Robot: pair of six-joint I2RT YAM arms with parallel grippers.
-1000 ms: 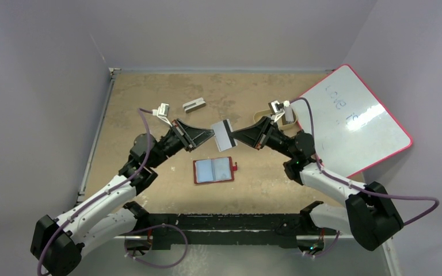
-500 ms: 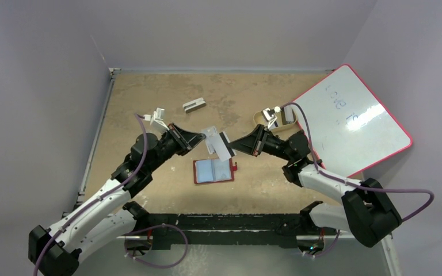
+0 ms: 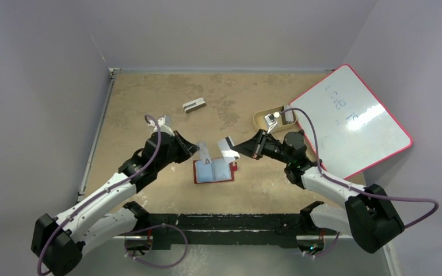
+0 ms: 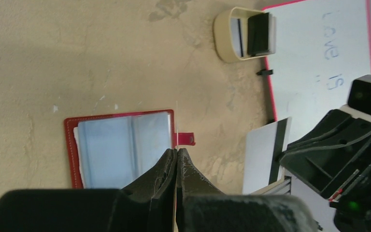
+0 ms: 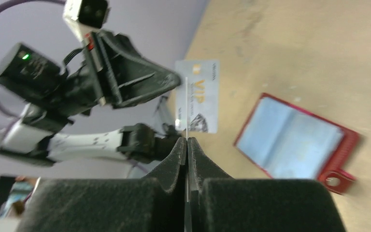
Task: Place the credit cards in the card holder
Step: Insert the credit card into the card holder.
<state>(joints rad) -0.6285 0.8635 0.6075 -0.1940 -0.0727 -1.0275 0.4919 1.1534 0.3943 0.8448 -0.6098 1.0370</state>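
While the whiteboard lies well off to the right of the card holder, both arms hang over that open red wallet. The left gripper, above the holder's rear left edge, is pinched tight on a silver card. The right gripper, above its rear right corner, is clamped on a striped card. Behind and right of the holder, the tan tray keeps more cards. Insertion appears to be the step in hand. Next, one card's edge needs lining up with a clear pocket's mouth.
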